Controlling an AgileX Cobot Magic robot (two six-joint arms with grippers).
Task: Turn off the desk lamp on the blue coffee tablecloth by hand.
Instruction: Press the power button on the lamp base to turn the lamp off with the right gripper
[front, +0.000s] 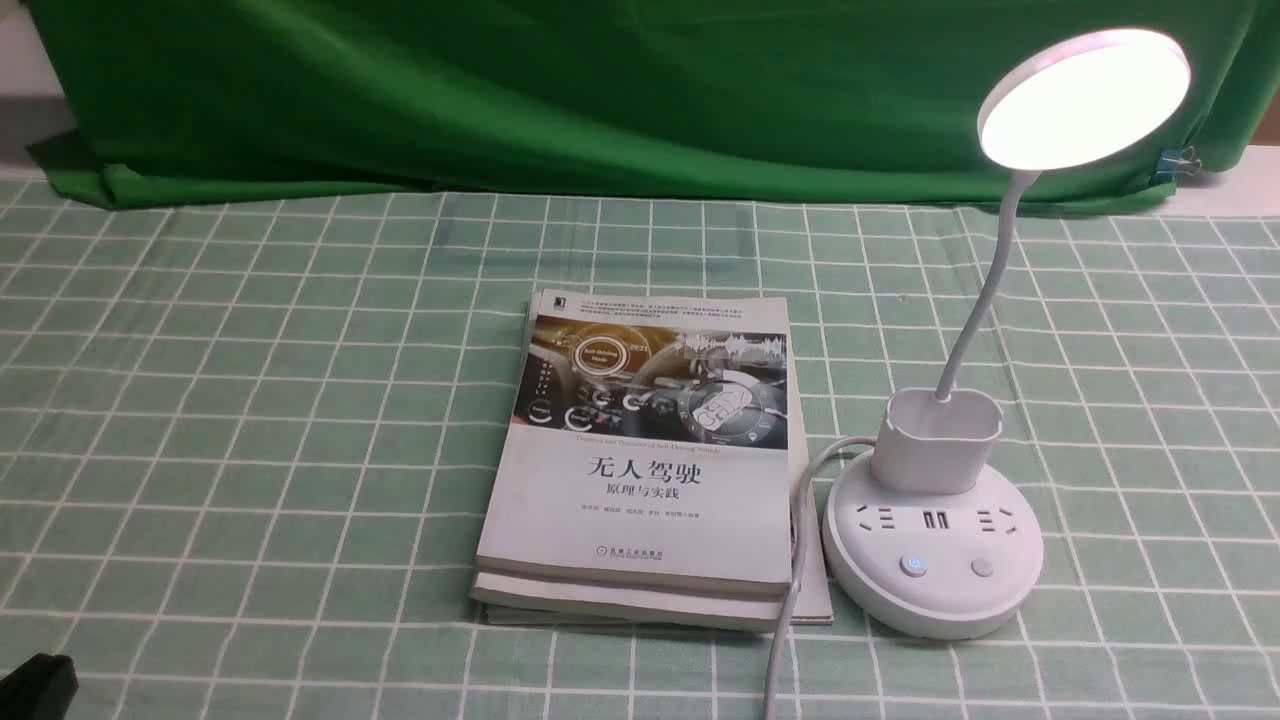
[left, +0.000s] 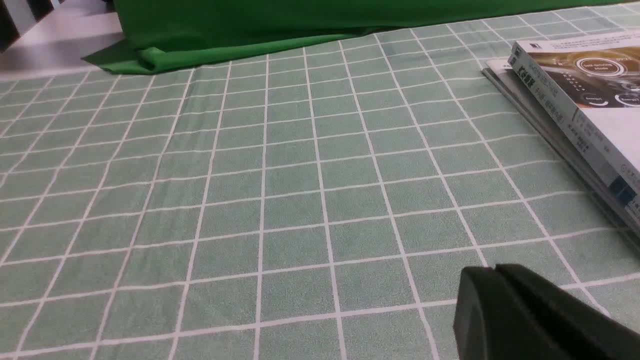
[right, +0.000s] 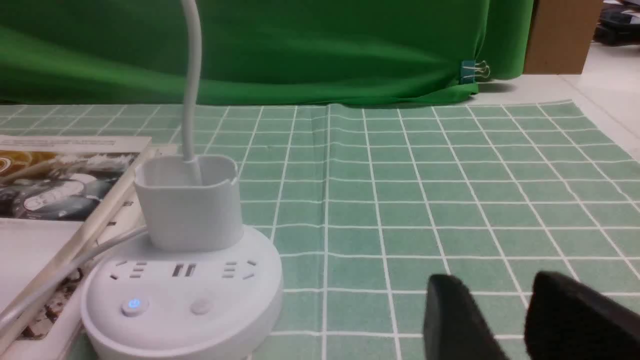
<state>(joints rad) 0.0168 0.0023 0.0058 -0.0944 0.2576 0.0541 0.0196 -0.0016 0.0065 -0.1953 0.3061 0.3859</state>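
Lamp (front: 935, 560) lit, on tablecloth (front: 250, 400), base just beside book stack (front: 650, 470); bare cloth on its right. Right end effector (right: 500, 287) near base, slightly parted, empty. Left end effector (left: 492, 274) closed, empty.

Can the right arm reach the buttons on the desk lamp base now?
Probably yes: only bare blue coffee tablecloth lies between the right end effector and the buttons of the desk lamp, which face the robot.
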